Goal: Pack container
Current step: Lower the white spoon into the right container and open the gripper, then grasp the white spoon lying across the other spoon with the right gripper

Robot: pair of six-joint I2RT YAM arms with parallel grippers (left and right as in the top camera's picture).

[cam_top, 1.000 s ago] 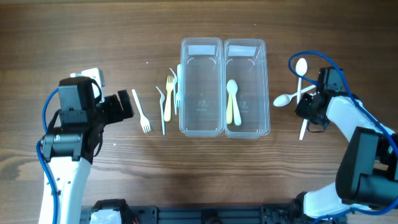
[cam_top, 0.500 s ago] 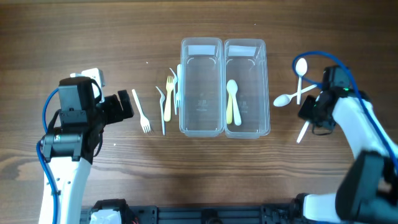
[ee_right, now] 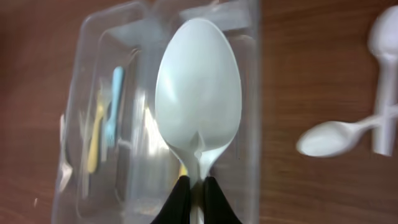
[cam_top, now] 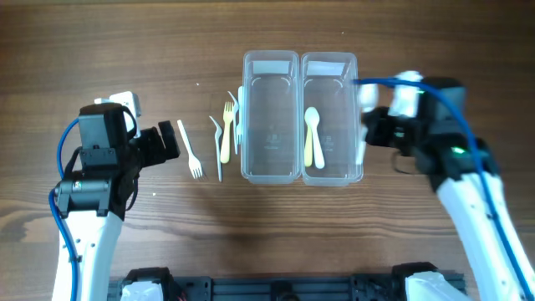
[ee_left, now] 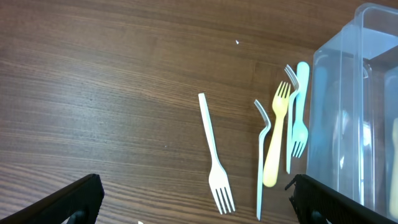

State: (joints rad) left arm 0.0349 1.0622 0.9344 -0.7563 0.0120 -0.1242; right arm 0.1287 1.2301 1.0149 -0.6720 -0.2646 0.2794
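Moved left since 1 s ago: R gripper (ee_right: 196,200), away from table (cam_top: 267,242) edge and now at right wall of R box (cam_top: 328,60). L gripper (cam_top: 171,142) same place as before.

Room: L box (cam_top: 270,60) and R box touching side by side at centre. Wide bare wood in front of both and behind. Forks (ee_left: 273,143) crowded just beside left wall of L box, so tight there; white fork (ee_left: 214,162) apart, further left, between them and L gripper. 2 loose spoons (ee_right: 333,138) on wood, right of R box, crossing each other.

Grip: R fingers (ee_right: 177,202) pinched tight on neck of spoon (ee_right: 198,93), bowl pointing away from wrist, above R box near its right wall. L gripper spread wide, holding nothing, touching nothing.

Materials: boxes clear plastic, long rectangles w/ rounded corners, glare on walls. Held spoon white, smooth, glossy, oval bowl w/ small ridge at neck. 2 packed spoons (cam_top: 311,138) inside R box, one pale, one cream. Forks thin plastic: yellow, pale blue, white, one w/ bent handle. Table dark brown, fine grain.
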